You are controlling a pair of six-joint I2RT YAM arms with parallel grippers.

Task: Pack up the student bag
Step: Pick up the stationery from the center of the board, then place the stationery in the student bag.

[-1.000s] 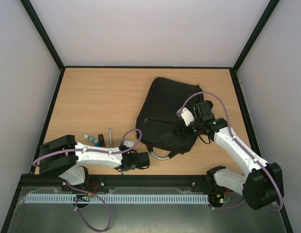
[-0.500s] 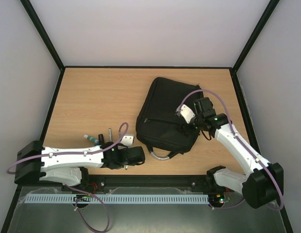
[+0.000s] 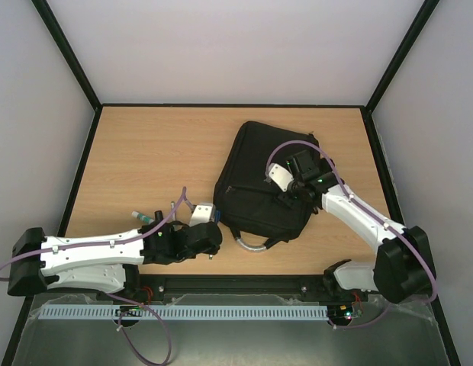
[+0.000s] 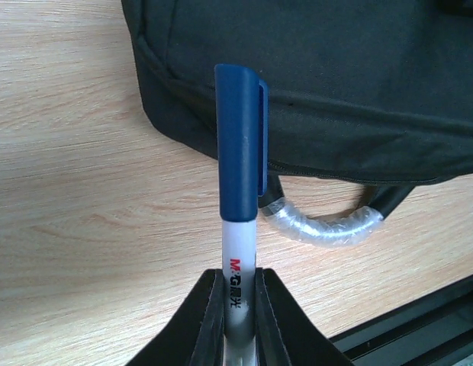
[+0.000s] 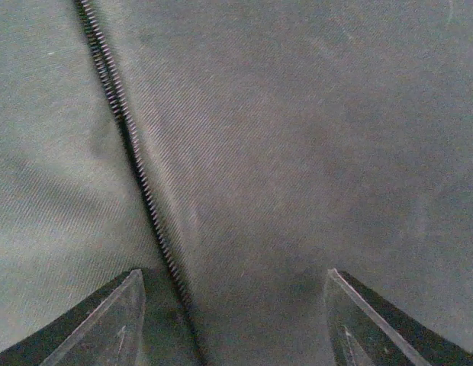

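While the left fingers (image 4: 206, 328) are clamped on the pale lower barrel of a pen (image 4: 240, 152), the pen stands straight out from between them toward 12 o'clock in the left wrist view. It is white with red and black lettering near the grip and has a dark blue clipped cap at the far end (the cap's tip overlaps the bag's dark edge in that view, and I cannot tell whether it touches). Just past the cap, toward 3 o'clock, the grey wrapped handle (image 4: 320, 225) curves out from the bag's near edge and rests on the wooden surface (image 3: 145, 152). The right fingers (image 5: 107, 324) are spread wide apart and grip nothing. Only dark woven fabric shows between them, with a zip (image 5: 130, 152) running from 12 o'clock down toward the finger at 7 o'clock. Whether their tips press on the cloth cannot be made out. In the top view the student bag (image 3: 259, 168) lies flat on the 3 o'clock half of the surface, tilted, with its handle end at 6 o'clock, facing the arm bases. The right arm reaches over it from 4 o'clock, and the left arm stretches low along the near edge, so that its fingers sit just off the bag's 7 o'clock corner. A small teal-and-white item (image 3: 143, 217), too small to name, lies on the surface beside the left arm.
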